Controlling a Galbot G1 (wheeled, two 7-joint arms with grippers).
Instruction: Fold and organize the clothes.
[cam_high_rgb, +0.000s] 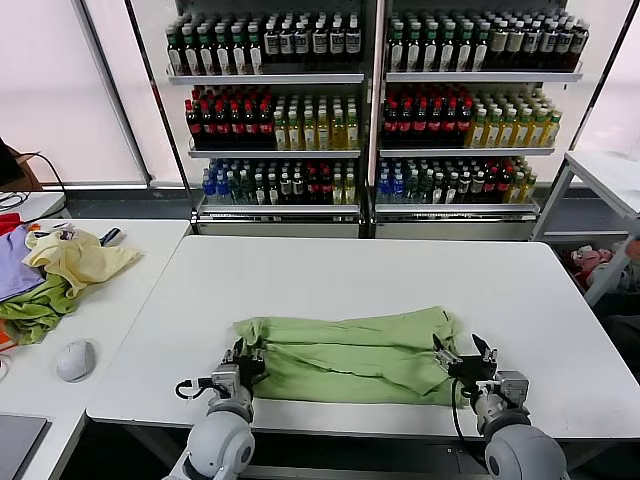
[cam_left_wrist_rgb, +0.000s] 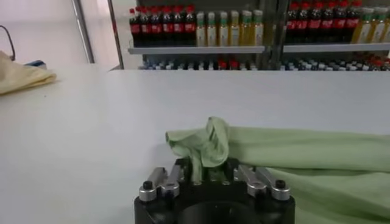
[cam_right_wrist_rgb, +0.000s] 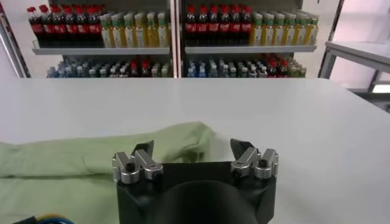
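While both grippers sit at the near edge of the white surface (cam_high_rgb: 330, 270), each one is at one end of the light green shirt (cam_high_rgb: 350, 358), and that is what the next move depends on. Nearest to the robot on the left, the left gripper (cam_high_rgb: 243, 362) is at the shirt's left end. Its wrist view shows the left gripper (cam_left_wrist_rgb: 207, 176) with its jaws closed in on a bunched-up bit of the shirt (cam_left_wrist_rgb: 210, 143), so it is pinching the cloth. Nearest on the right, the right gripper (cam_high_rgb: 463, 358) is at the shirt's right end. In its own wrist view the right gripper (cam_right_wrist_rgb: 192, 155) has its jaws spread apart, and the edge of the shirt (cam_right_wrist_rgb: 177, 137) lies just past them, between the two tips. I cannot tell if the tips touch the cloth, but they are not squeezing it. The shirt is already folded into a long band. Its long way runs left to right, across the near part of the surface, so each arm is close to its own end. Its far edge points toward the middle of the surface, which is bare. I think the next step is a pull on the shirt to the left by the left gripper, while the right jaws stay open. Farther off on the left, a pile of other clothes (cam_high_rgb: 50, 275) lies on a side table. At the very back stand shelves of bottles (cam_high_rgb: 370, 100).
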